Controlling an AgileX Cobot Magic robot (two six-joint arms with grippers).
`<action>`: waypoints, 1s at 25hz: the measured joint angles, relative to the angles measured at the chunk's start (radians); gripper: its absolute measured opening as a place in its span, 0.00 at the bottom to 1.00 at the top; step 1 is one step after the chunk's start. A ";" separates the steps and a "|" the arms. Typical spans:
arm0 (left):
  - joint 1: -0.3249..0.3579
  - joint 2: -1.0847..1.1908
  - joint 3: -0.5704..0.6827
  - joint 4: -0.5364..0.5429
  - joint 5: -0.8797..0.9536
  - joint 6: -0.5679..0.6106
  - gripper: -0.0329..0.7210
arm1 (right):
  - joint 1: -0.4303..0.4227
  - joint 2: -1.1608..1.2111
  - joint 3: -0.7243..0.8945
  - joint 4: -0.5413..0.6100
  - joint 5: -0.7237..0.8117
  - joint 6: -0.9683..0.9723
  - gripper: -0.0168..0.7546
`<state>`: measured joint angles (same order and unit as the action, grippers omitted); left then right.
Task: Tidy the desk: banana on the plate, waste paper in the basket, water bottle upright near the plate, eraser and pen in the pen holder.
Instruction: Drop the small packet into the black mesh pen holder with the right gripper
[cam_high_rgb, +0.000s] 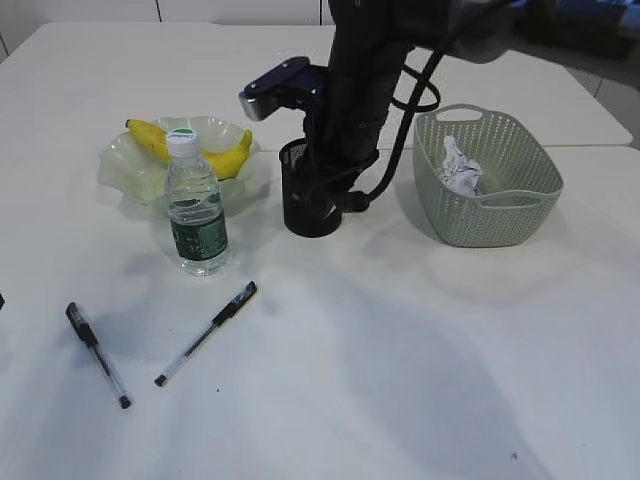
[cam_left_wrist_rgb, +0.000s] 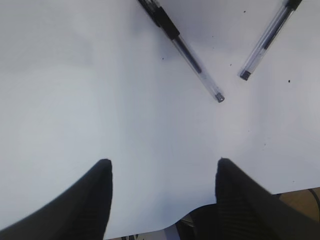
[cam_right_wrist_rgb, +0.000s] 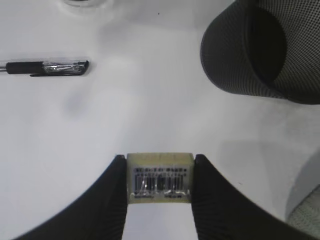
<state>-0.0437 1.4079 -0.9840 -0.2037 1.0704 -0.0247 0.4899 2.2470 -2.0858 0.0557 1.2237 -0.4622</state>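
My right gripper (cam_right_wrist_rgb: 160, 157) is shut on the pale yellow eraser (cam_right_wrist_rgb: 160, 177), barcode label facing the camera. The black mesh pen holder (cam_right_wrist_rgb: 250, 50) stands ahead to the right, its mouth open. In the exterior view the right arm covers part of the pen holder (cam_high_rgb: 300, 215), and its fingers are hidden. My left gripper (cam_left_wrist_rgb: 164, 161) hangs open over the bare desk (cam_left_wrist_rgb: 75, 100), holding nothing. Two pens (cam_left_wrist_rgb: 182, 47) (cam_left_wrist_rgb: 267, 37) lie ahead of it. The banana (cam_high_rgb: 148, 135) lies on the plate (cam_high_rgb: 120, 165). The water bottle (cam_high_rgb: 197, 215) stands upright in front of the plate. Waste paper (cam_high_rgb: 460, 170) sits in the basket (cam_high_rgb: 500, 215).
Both pens (cam_high_rgb: 98, 353) (cam_high_rgb: 207, 332) lie flat on the near left of the desk; one pen (cam_right_wrist_rgb: 47, 67) also shows in the right wrist view. The desk's near edge (cam_left_wrist_rgb: 150, 227) runs just under the left fingers. The basket stands right of the pen holder.
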 joint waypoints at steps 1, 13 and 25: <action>0.000 0.000 0.000 0.000 0.001 0.000 0.64 | 0.000 -0.014 0.000 0.000 0.000 0.002 0.40; 0.000 0.000 0.000 0.000 0.003 0.000 0.64 | 0.000 -0.050 0.000 -0.037 -0.161 0.086 0.40; 0.000 0.000 0.000 0.000 0.003 0.000 0.64 | -0.015 -0.017 0.000 -0.109 -0.392 0.208 0.39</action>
<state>-0.0437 1.4079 -0.9840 -0.2037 1.0738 -0.0247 0.4750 2.2296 -2.0858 -0.0529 0.8312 -0.2541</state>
